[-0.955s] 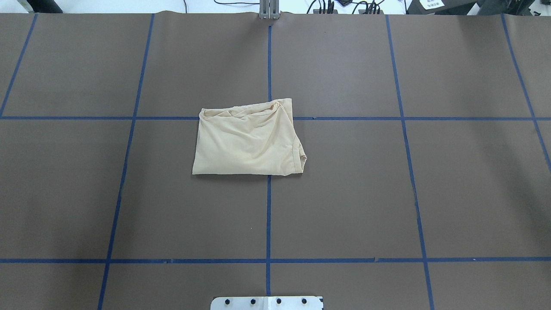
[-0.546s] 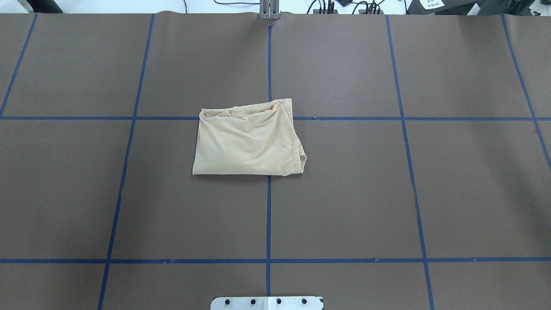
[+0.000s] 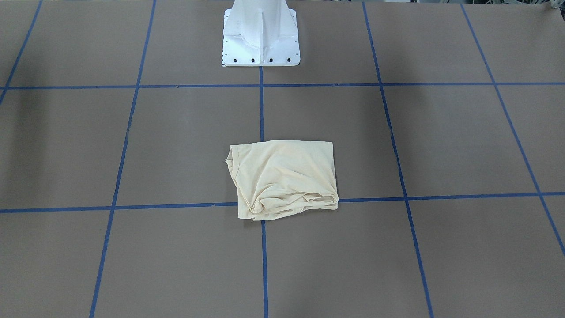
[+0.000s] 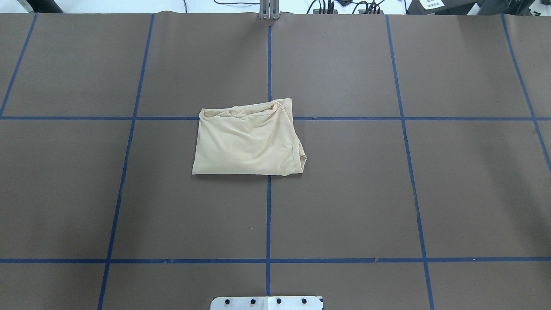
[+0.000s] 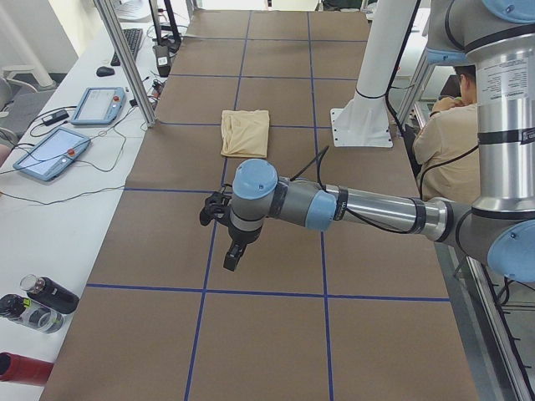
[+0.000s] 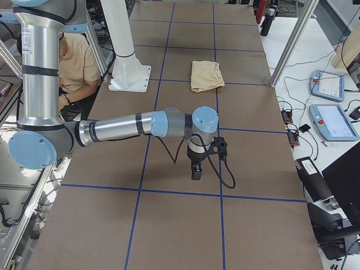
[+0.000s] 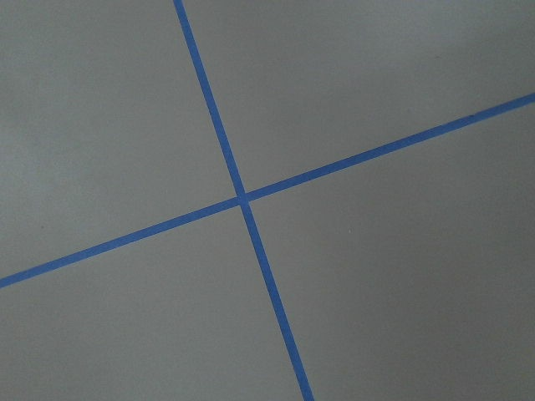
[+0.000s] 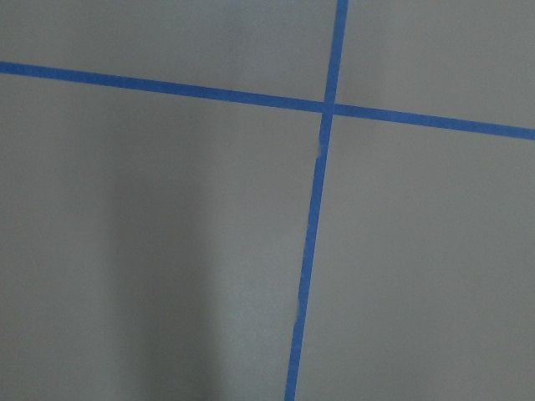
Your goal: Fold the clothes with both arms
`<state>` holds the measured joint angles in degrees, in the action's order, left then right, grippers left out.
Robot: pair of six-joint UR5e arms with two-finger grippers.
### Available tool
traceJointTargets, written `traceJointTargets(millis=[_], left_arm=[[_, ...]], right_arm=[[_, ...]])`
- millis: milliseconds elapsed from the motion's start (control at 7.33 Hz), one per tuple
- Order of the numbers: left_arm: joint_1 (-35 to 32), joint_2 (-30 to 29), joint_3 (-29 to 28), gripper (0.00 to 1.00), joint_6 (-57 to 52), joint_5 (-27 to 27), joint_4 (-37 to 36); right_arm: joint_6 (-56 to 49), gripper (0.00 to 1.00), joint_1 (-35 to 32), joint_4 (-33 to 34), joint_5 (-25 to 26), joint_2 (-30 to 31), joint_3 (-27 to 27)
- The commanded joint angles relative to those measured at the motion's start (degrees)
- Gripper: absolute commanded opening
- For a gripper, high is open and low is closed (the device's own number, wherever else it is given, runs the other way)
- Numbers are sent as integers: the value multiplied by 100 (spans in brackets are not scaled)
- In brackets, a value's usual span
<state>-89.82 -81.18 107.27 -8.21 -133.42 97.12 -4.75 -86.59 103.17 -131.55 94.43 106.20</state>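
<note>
Both the left gripper point(image 5: 231, 259) and right gripper point(image 6: 196, 171) are held low over the table point(image 4: 387, 193), well apart from the shirt point(image 4: 247, 140); seen only side-on, open or closed cannot be told. Farther out, near the middle, the shirt is laid folded into a rectangle, rumpled at its far edge, so folding is judged nearly done. Tablets point(image 5: 50, 154) and a person point(image 5: 443, 138) are found beyond the edges, blocking nothing.
</note>
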Motion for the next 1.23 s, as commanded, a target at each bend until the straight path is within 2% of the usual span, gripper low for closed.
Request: traceJointTargets(millis=[0, 409, 1092], left_arm=[[-9, 67, 83, 100, 12, -17, 0], [-9, 111, 260, 100, 171, -175, -17], [9, -170, 23, 100, 119, -140, 18]], right_arm=[[27, 100, 2, 2, -2, 23, -45], [27, 100, 2, 2, 6, 84, -21], [27, 100, 2, 2, -11, 5, -29]])
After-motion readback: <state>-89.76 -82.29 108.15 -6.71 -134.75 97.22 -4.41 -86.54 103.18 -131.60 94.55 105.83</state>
